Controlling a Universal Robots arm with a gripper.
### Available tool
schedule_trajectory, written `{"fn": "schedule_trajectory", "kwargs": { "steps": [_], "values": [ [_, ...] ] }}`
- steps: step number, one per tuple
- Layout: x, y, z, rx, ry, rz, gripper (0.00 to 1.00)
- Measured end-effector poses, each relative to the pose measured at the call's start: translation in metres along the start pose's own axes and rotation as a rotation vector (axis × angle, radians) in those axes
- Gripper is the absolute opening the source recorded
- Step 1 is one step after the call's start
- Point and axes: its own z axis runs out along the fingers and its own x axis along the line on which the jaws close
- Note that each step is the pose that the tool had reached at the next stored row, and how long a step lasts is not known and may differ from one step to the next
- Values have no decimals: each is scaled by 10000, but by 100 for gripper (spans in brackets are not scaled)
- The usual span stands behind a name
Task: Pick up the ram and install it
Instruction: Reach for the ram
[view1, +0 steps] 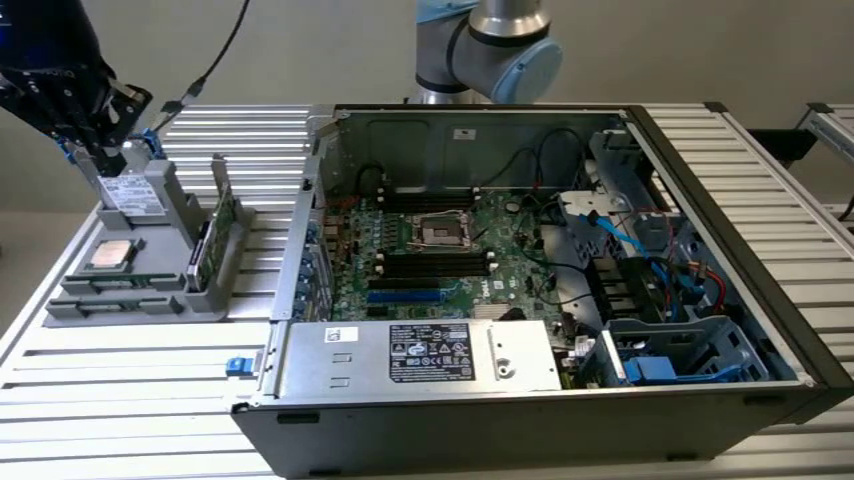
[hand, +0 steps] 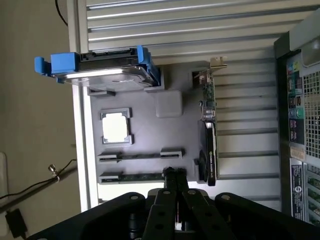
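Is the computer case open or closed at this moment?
Open. The computer case has no side panel on it, and the motherboard inside is plainly visible.

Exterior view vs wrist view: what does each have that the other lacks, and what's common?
Exterior: motherboard inside the open case, power supply, arm joint.
Wrist: the rear port panel.
Both: shut gripper, grey tray, processor, blue-caddied drive, upright green card.
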Motion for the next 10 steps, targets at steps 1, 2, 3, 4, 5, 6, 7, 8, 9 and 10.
{"fn": "schedule_trajectory", "kwargs": {
  "steps": [1,2,3,4,5,6,7,8,9,10],
  "values": [
    [32,-12,16,-5,-2,-1,10],
    [65,-24,32,-10,-3,-1,10],
    [98,-40,50,-19,-3,-2,10],
    [126,-57,66,-28,-2,-3,10],
    [153,-75,83,-41,-1,-4,10],
    [177,-97,100,-57,1,-7,10],
    [196,-119,116,-76,1,-8,10],
    [212,-144,130,-103,4,-9,10],
    [220,-169,144,-143,7,-11,10],
    [222,-190,157,-187,10,-16,10]
  ]
}}
